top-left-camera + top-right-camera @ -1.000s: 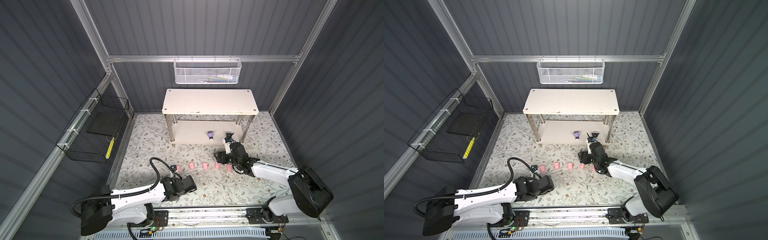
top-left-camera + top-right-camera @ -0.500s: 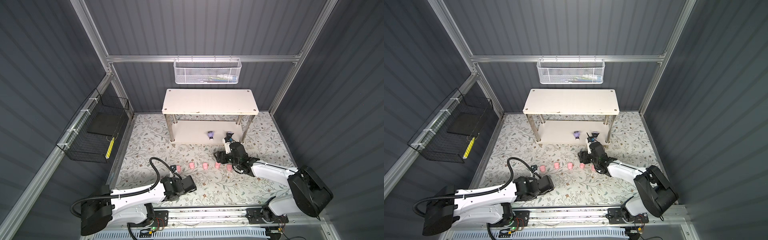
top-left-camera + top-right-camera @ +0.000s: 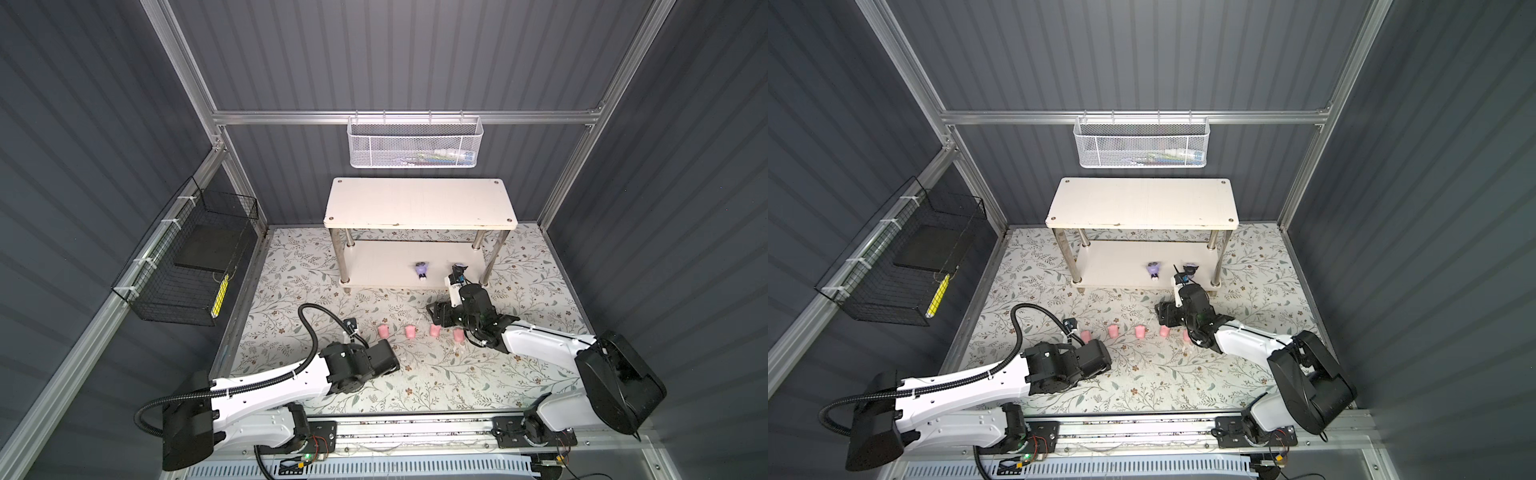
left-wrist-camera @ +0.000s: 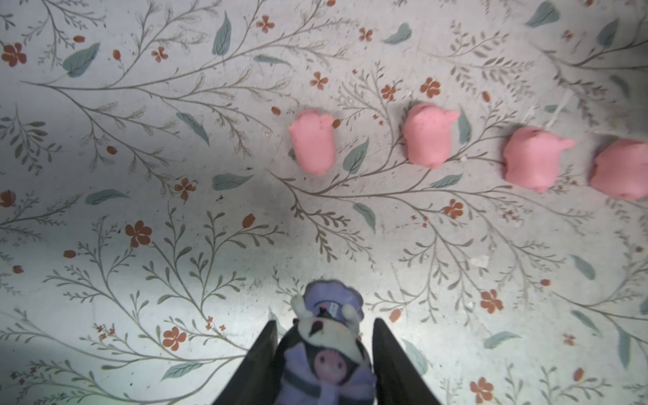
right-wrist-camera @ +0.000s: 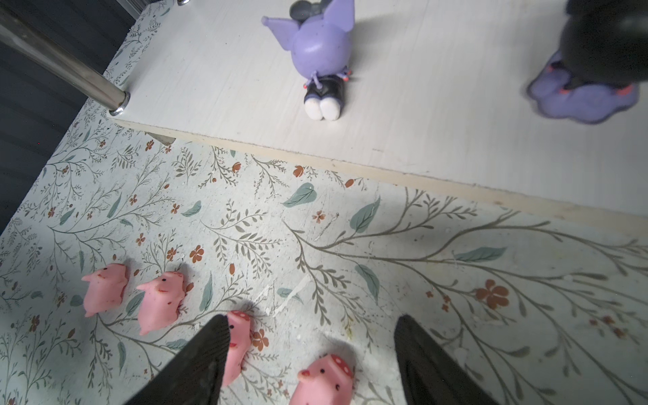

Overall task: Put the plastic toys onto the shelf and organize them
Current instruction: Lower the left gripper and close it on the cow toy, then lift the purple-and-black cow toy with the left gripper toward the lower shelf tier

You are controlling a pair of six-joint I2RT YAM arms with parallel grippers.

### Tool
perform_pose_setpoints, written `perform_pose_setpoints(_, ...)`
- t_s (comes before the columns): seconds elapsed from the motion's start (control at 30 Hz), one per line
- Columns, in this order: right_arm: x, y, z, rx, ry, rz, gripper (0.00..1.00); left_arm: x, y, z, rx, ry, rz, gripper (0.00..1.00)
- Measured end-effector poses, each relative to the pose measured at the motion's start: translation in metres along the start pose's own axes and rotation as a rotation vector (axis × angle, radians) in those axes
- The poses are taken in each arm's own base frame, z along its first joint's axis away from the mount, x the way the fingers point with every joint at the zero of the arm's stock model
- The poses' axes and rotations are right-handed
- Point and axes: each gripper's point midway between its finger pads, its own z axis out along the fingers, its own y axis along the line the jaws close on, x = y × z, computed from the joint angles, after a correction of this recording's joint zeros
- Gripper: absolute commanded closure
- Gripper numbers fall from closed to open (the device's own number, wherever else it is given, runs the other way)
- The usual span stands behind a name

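My left gripper (image 4: 324, 322) is shut on a lavender toy with a black-and-white head (image 4: 328, 354), low over the floral mat. Several pink pig toys (image 4: 312, 145) lie in a row on the mat in front of it, also seen in both top views (image 3: 410, 331) (image 3: 1139, 331). My right gripper (image 5: 311, 326) stands open over the right end of that row, its fingers either side of one pig (image 5: 326, 382), one finger (image 5: 210, 350) overlapping the neighbouring pig (image 5: 238, 343). Two purple toys (image 3: 422, 270) (image 3: 459, 268) stand on the lower tier of the white shelf (image 3: 419, 203).
A white mesh basket (image 3: 415, 143) hangs on the back wall above the shelf. A black wire basket (image 3: 187, 257) hangs on the left wall. Shiny metal shelf legs (image 5: 70, 75) stand at the lower tier's corners. Grey walls close in the mat (image 3: 519, 374).
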Motion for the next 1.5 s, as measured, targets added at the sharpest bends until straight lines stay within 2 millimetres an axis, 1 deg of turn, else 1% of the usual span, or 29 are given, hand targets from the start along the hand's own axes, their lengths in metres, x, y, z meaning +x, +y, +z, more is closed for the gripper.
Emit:
perform_pose_setpoints(0.13, 0.000, 0.000, 0.000, 0.000, 0.000, 0.002, 0.24, -0.021, -0.020, -0.014, 0.022, -0.034, -0.002, 0.56)
perform_pose_setpoints(0.2, 0.000, 0.000, 0.000, -0.001, -0.001, 0.002, 0.24, -0.030, -0.027, -0.016, 0.029, -0.041, -0.008, 0.56)
perform_pose_setpoints(0.27, -0.002, 0.001, -0.001, -0.002, -0.006, 0.002, 0.24, -0.038, -0.028, -0.014, 0.029, -0.043, -0.020, 0.56)
perform_pose_setpoints(0.37, -0.008, 0.003, -0.006, -0.009, -0.025, 0.000, 0.24, -0.052, -0.025, -0.005, 0.020, -0.045, -0.044, 0.57)
perform_pose_setpoints(0.47, -0.016, 0.007, -0.014, -0.021, -0.054, -0.002, 0.24, -0.066, -0.029, 0.005, 0.018, -0.045, -0.050, 0.57)
perform_pose_setpoints(0.53, -0.020, 0.009, -0.019, -0.025, -0.070, -0.003, 0.24, -0.079, -0.037, 0.009, 0.026, -0.050, -0.051, 0.57)
perform_pose_setpoints(0.63, -0.024, 0.010, -0.025, -0.027, -0.091, -0.007, 0.24, -0.103, -0.054, 0.016, 0.063, -0.063, -0.057, 0.57)
perform_pose_setpoints(0.77, -0.024, 0.009, -0.033, -0.020, -0.099, -0.011, 0.24, -0.130, -0.070, 0.028, 0.100, -0.074, -0.061, 0.57)
perform_pose_setpoints(0.87, -0.023, 0.007, -0.037, -0.011, -0.098, -0.012, 0.24, -0.151, -0.079, 0.040, 0.117, -0.085, -0.064, 0.56)
perform_pose_setpoints(1.0, -0.023, 0.005, -0.043, -0.002, -0.104, -0.019, 0.24, -0.175, -0.086, 0.058, 0.133, -0.089, -0.067, 0.56)
perform_pose_setpoints(1.27, -0.030, 0.005, -0.058, 0.013, -0.133, -0.033, 0.23, -0.208, -0.095, 0.087, 0.117, -0.100, -0.041, 0.56)
perform_pose_setpoints(1.37, -0.033, 0.004, -0.063, 0.018, -0.144, -0.038, 0.23, -0.217, -0.099, 0.093, 0.113, -0.106, -0.031, 0.56)
perform_pose_setpoints(1.5, -0.030, 0.001, -0.063, 0.032, -0.134, -0.042, 0.23, -0.224, -0.101, 0.102, 0.104, -0.107, -0.023, 0.56)
